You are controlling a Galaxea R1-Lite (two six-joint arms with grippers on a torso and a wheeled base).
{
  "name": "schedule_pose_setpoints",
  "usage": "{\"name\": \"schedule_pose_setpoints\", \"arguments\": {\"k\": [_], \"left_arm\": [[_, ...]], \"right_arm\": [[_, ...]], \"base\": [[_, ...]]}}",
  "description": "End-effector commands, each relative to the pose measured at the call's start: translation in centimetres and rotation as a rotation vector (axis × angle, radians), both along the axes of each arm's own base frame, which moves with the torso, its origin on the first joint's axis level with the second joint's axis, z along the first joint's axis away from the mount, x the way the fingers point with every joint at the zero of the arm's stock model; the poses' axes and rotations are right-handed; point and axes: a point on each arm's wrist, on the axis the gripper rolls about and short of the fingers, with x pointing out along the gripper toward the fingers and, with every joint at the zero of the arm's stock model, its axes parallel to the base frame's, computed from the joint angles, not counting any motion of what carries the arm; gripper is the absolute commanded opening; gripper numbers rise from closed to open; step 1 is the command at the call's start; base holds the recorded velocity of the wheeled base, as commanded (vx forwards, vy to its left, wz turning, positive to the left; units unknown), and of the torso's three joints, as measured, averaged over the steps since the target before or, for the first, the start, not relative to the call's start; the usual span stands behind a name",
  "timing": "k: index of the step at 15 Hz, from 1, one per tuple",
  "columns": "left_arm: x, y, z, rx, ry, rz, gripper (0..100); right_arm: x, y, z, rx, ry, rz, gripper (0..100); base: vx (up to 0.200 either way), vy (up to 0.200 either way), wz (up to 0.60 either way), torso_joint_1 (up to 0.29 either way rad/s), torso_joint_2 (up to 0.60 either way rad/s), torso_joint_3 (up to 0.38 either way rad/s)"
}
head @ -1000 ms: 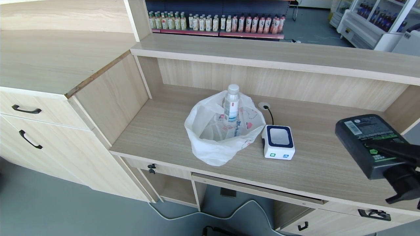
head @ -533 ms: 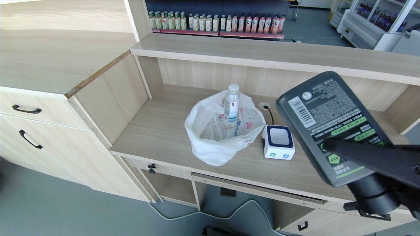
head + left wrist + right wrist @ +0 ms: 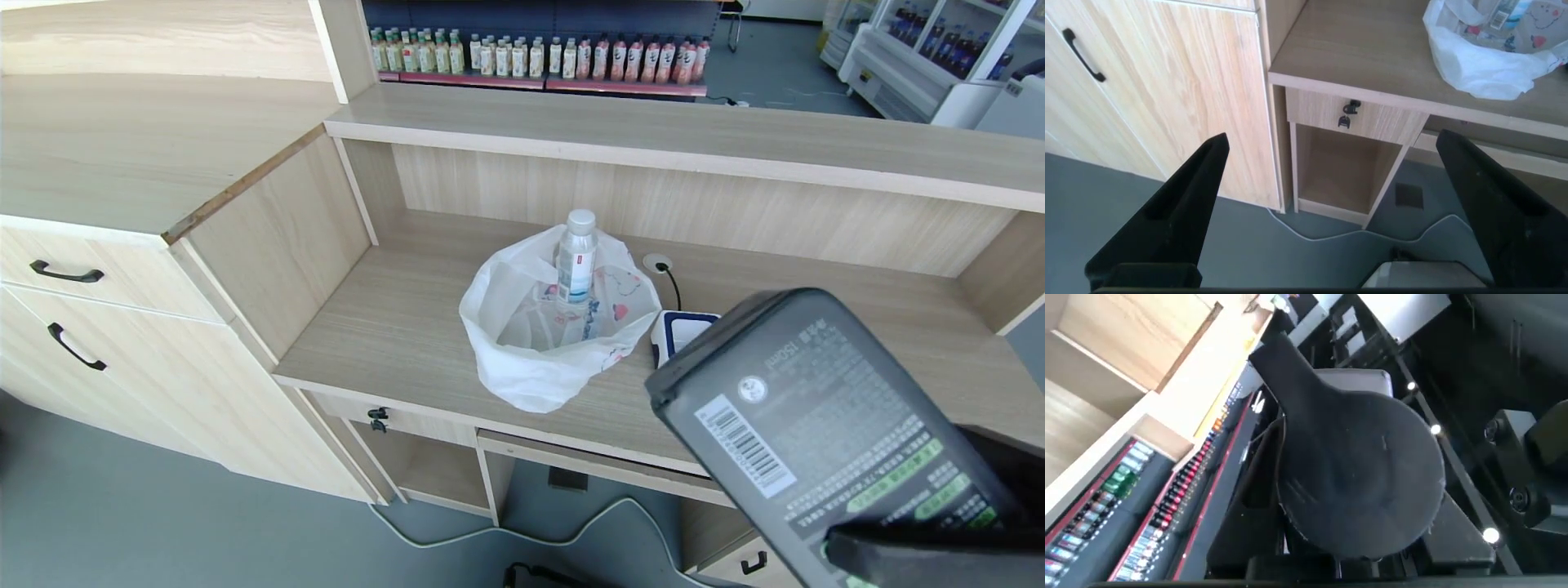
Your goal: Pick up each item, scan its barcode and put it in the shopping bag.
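A black bottle (image 3: 1360, 469) is seen end-on and very close, its rounded dark pump head taking up the middle, with a narrower tapered part running from it toward a light wooden counter (image 3: 1110, 335). Behind it is a dark ceiling with black beams and small round ceiling lights (image 3: 1436, 429). The bottle's own body (image 3: 1360, 376) shows just past the pump head's edge. Store shelves (image 3: 1143, 510) lined with rows of colourful drinks run slantwise beside the counter.
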Motion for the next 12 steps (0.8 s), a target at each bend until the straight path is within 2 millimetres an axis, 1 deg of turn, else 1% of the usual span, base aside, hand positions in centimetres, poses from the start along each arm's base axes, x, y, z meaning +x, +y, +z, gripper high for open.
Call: {"name": "schedule_pose_setpoints", "arguments": {"k": [1,2,3,4,6,12], "left_arm": [[0.0,0.0,0.0,0.000,0.000,0.000,100],[0.0,0.0,0.0,0.000,-0.001,0.000,100],[0.0,0.0,0.0,0.000,-0.001,0.000,100],[0.0,0.0,0.0,0.000,-0.001,0.000,100],[0.0,0.0,0.0,0.000,-0.001,0.000,100],[0.0,0.0,0.0,0.000,-0.001,0.000,100]], "right_arm": [[-0.8,-1.1,0.5,0.014,-0.035,-0.002,0],[-1.0,-1.6,0.8,0.027,-0.048,-0.010,0],[-1.0,-1.6,0.8,0.027,-0.048,-0.010,0],[-1.2,-2.2,1.3,0.048,-0.066,-0.004,0],[-1.5,-2.6,2.1,0.080,-0.092,-0.007,0],[-1.6,-2.8,2.2,0.085,-0.078,-0.001,0]], "base": [[0.000,0.000,0.00,0.000,0.00,0.000],[0.000,0.000,0.00,0.000,0.00,0.000],[0.000,0.000,0.00,0.000,0.00,0.000],[0.000,0.000,0.00,0.000,0.00,0.000],[0.000,0.000,0.00,0.000,0.00,0.000],[0.000,0.000,0.00,0.000,0.00,0.000]]}}
